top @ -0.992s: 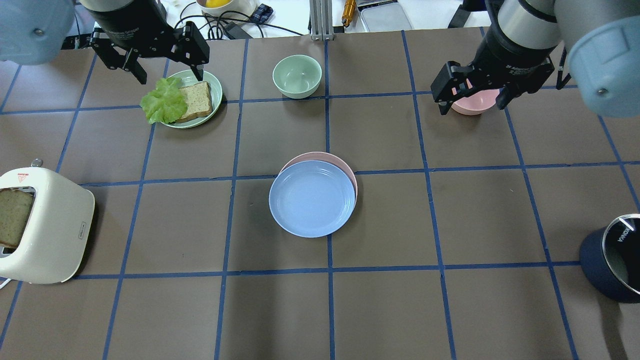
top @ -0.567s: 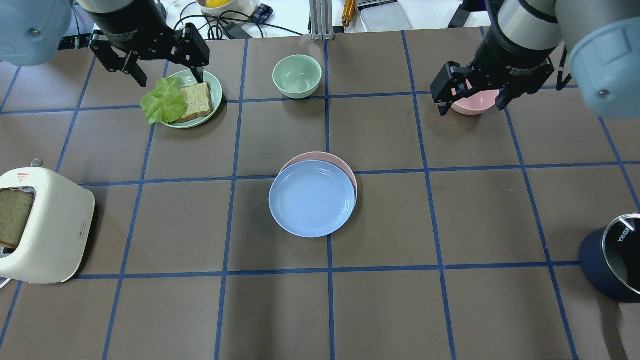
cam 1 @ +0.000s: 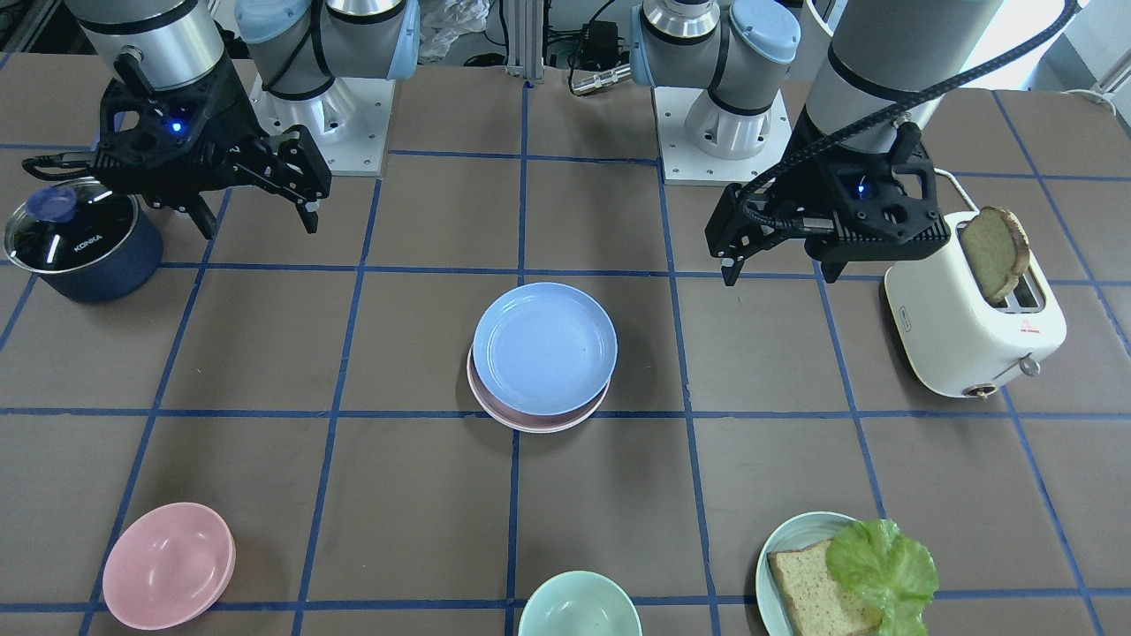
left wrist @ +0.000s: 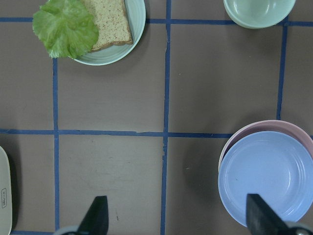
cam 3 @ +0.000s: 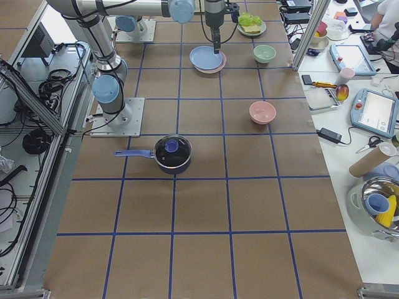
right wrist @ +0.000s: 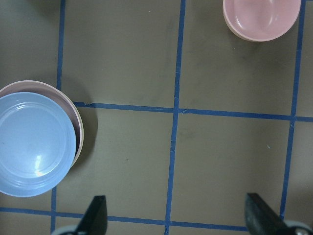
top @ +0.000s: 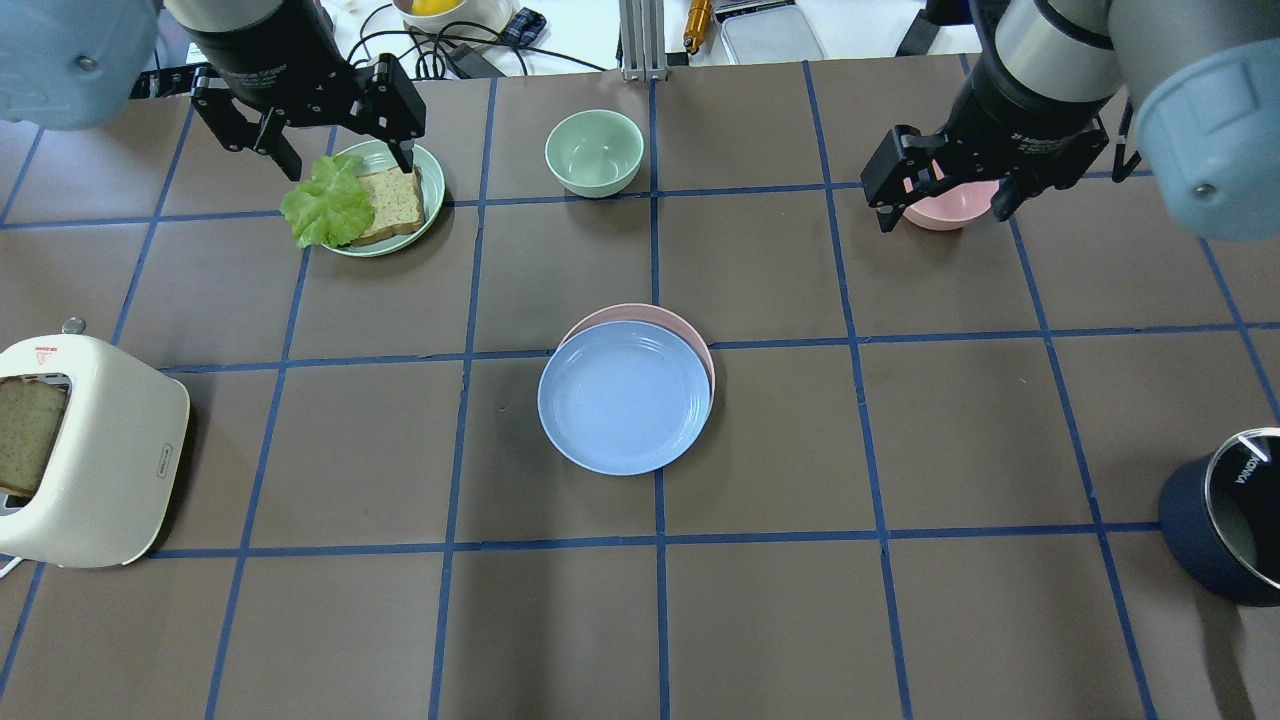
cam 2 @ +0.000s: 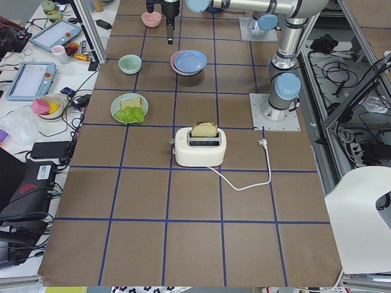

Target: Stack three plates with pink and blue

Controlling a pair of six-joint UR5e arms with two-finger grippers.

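The light blue plate (top: pixel 623 397) lies on the pale pink plate (top: pixel 650 311) at the table's middle, shifted a little so a pink crescent shows. The stack also shows in the front view (cam 1: pixel 543 347), the left wrist view (left wrist: pixel 266 176) and the right wrist view (right wrist: pixel 34 144). No cream-white plate shows. My left gripper (top: pixel 343 165) is open and empty, above bare table between the toaster and the stack. My right gripper (top: pixel 942 215) is open and empty, above bare table to the right of the stack. Both are well away from the stack.
A pale green plate (top: pixel 436 190) with bread and lettuce sits at the far left. A green bowl (top: pixel 593 150) is far centre. A cream toaster (top: pixel 100 470) with bread stands at the left edge. A dark blue lidded pot (top: pixel 1200 530) stands at the right edge.
My left gripper has shifted slightly to the right above bare table. The right gripper and the plates have hardly moved.
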